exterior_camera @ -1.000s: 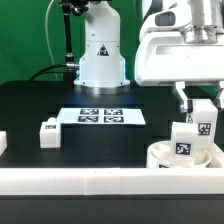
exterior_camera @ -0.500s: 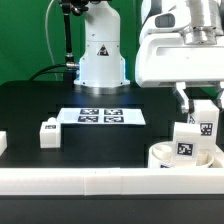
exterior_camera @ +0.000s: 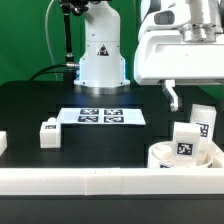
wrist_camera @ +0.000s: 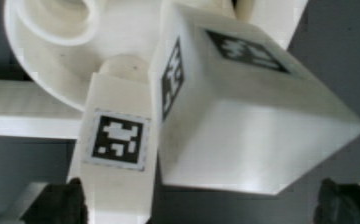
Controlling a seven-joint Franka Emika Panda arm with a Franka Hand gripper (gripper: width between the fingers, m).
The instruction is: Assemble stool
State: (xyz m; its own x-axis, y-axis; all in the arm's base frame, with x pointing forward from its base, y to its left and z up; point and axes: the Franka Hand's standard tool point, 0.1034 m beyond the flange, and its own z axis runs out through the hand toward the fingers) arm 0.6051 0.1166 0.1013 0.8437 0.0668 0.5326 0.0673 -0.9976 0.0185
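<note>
Exterior view: at the near right, beside the long white border rail (exterior_camera: 100, 182), the thick round white plastic seat disc (exterior_camera: 163, 157) lies on the black surface (exterior_camera: 110, 140). Two white tagged blocky legs (exterior_camera: 187, 141) stand on it. The gripper (exterior_camera: 198, 96) hangs over the farther leg (exterior_camera: 204, 118), spread wide and holding nothing, its visible finger (exterior_camera: 172, 96) clear of that leg. A third leg (exterior_camera: 48, 132) sits loose at the left, near the marker board (exterior_camera: 100, 116).

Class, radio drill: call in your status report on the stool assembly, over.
Gripper open, holding nothing. Front leg and rear leg upright at the seat disc. Third leg loose on the table. Nothing blocking in view.
</note>
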